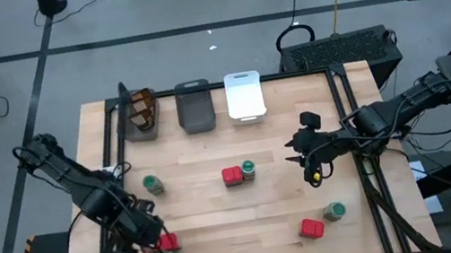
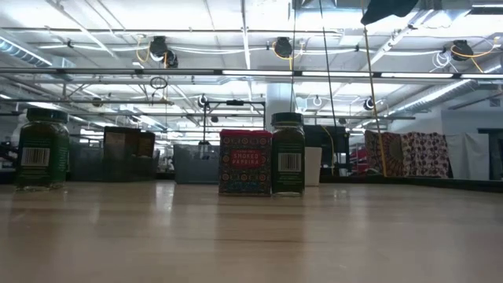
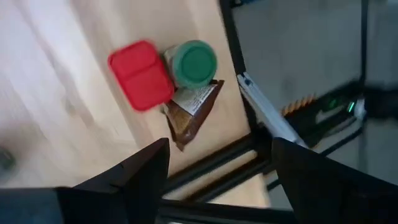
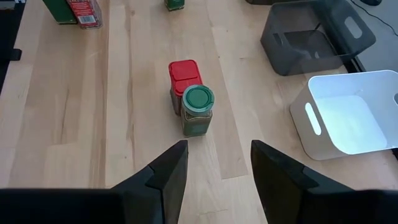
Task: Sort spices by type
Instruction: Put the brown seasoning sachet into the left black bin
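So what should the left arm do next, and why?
Probably lower the left gripper, open, onto the cluster below it: red tin, green-lidded jar and brown packet touch at the table's corner, so one needs picking out first.

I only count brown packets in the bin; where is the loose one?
In the high view the loose brown packet lies at the table's front-left corner, against a red tin and green-lidded jar, below the left gripper.

High view: three bins [image 1: 195,106] in a row at table top; tin [image 1: 232,175] touching jar [image 1: 249,170] at centre; another tin-jar pair [image 1: 323,220] lower right; lone jar [image 1: 154,185] left.
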Controlling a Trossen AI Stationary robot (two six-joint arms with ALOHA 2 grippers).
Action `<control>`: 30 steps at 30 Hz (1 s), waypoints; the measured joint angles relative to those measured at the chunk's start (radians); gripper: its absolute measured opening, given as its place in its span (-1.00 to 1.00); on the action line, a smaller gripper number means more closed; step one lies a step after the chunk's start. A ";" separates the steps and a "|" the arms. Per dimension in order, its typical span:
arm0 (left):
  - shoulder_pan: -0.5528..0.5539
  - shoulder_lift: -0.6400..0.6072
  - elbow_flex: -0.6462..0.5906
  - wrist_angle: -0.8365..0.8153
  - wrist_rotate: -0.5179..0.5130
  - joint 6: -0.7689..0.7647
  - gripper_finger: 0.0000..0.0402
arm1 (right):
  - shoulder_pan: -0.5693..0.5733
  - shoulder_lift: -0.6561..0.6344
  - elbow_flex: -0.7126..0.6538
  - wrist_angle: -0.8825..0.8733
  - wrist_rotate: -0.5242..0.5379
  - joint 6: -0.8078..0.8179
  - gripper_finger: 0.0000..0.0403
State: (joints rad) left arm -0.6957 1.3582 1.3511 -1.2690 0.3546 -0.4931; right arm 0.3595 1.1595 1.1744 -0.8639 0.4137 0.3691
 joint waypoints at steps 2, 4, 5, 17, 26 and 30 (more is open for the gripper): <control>0.005 0.000 0.000 0.002 -0.001 -0.155 0.42 | 0.000 0.000 0.000 0.000 0.000 0.001 -0.21; 0.013 0.000 0.000 -0.003 0.000 -0.327 0.42 | 0.000 0.000 0.000 0.000 0.000 0.001 -0.21; 0.016 0.000 0.000 -0.005 0.000 -0.412 0.42 | 0.000 0.000 0.000 0.000 0.000 0.000 -0.21; -0.051 -0.001 -0.017 -0.009 -0.022 -1.583 0.42 | 0.000 0.000 0.000 0.000 0.000 -0.080 -0.21; -0.161 0.047 -0.017 -0.005 -0.155 -1.824 0.42 | 0.000 0.000 0.000 0.000 -0.055 -0.133 -0.21; -0.180 0.107 -0.017 -0.005 -0.160 -1.829 0.42 | 0.000 0.000 0.000 0.000 -0.083 -0.145 -0.21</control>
State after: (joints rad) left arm -0.8754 1.4650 1.3338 -1.2739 0.1949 -2.3219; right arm 0.3599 1.1595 1.1744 -0.8642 0.3309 0.2243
